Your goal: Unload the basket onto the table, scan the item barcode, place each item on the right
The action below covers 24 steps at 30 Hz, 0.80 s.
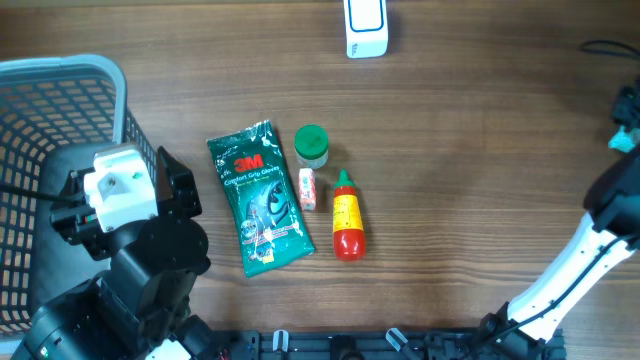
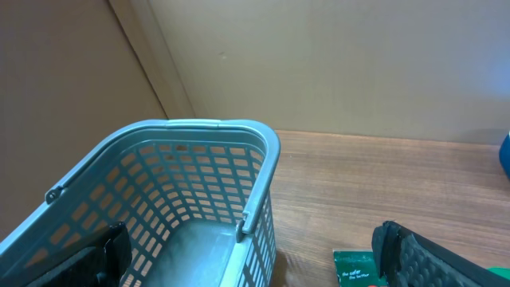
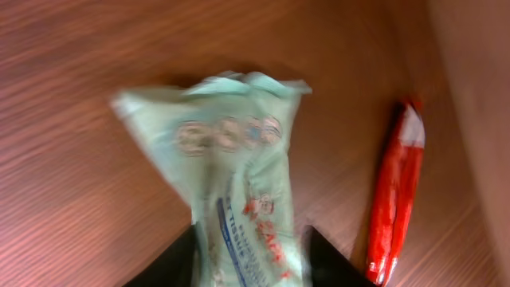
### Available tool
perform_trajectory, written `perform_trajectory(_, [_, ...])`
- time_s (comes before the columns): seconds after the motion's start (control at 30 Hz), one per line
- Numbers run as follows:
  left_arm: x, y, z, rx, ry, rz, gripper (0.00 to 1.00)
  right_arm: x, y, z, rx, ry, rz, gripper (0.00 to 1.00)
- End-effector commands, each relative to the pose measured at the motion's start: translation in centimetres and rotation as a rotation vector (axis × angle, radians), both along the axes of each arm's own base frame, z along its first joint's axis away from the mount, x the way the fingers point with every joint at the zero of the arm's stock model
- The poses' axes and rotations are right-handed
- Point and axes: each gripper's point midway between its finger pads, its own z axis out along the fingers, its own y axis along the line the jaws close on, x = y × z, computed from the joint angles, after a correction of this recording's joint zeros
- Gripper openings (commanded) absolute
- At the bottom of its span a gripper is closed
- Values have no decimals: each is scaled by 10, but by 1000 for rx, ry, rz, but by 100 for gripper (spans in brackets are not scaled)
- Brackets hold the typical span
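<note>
In the right wrist view a pale green tissue pack (image 3: 239, 183) lies lengthwise between my right gripper's (image 3: 255, 259) two dark fingers, blurred, over the wooden table. The jaws stand apart on either side of it, open. No barcode shows on it. A white scanner (image 1: 365, 28) stands at the table's far edge. My left gripper (image 2: 263, 263) is wide open with nothing in it, above the right rim of the blue-grey basket (image 2: 199, 131). In the overhead view the right arm (image 1: 600, 240) runs off the right edge.
A red sachet (image 3: 396, 191) lies right of the tissue pack. Mid-table sit a green 3M glove pack (image 1: 260, 195), a green-lidded jar (image 1: 311, 145), a small tube (image 1: 308, 187) and a red bottle (image 1: 347, 215). The basket (image 1: 60, 90) fills the left side.
</note>
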Motion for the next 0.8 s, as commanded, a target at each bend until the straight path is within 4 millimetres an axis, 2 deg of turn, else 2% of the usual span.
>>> perform_trajectory(0.0, [0, 0, 1, -1, -2, -4, 100, -14, -7, 24, 86, -146, -145, 100])
perform_trajectory(0.03, [0, 0, 1, -1, -2, -4, 100, -7, 1, 34, 136, -204, -136, 100])
perform_trajectory(0.07, [0, 0, 1, -1, -2, -4, 100, 0, 11, 56, 177, -289, -153, 100])
perform_trajectory(0.13, [0, 0, 1, -1, -2, -4, 100, 16, 49, 111, 303, -459, -120, 100])
perform_trajectory(0.2, [0, 0, 1, -1, -2, -4, 100, 22, 107, 188, 418, -618, -23, 100])
perform_trajectory(0.23, [0, 0, 1, -1, -2, -4, 100, 21, 125, 210, 439, -660, 3, 98])
perform_trajectory(0.3, [0, 0, 1, -1, -2, -4, 100, 14, 184, 275, 504, -779, 95, 100])
perform_trajectory(0.33, [0, 0, 1, -1, -2, -4, 100, 9, 202, 294, 519, -812, 104, 100])
perform_trajectory(0.37, [0, 0, 1, -1, -2, -4, 100, 0, 229, 315, 542, -844, 120, 100])
perform_trajectory(0.4, [0, 0, 1, -1, -2, -4, 100, -7, 249, 328, 565, -859, 131, 100])
perform_trajectory(0.43, [0, 0, 1, -1, -2, -4, 100, -19, 285, 345, 605, -869, 172, 100])
perform_trajectory(0.53, [0, 0, 1, -1, -2, -4, 100, -36, 337, 359, 653, -852, 281, 100])
perform_trajectory(0.6, [0, 0, 1, -1, -2, -4, 100, -51, 374, 355, 700, -785, 351, 100])
perform_trajectory(0.67, [0, 0, 1, -1, -2, -4, 100, -58, 387, 347, 696, -731, 386, 100])
perform_trajectory(0.77, [0, 0, 1, -1, -2, -4, 100, -65, 388, 337, 655, -676, 399, 100])
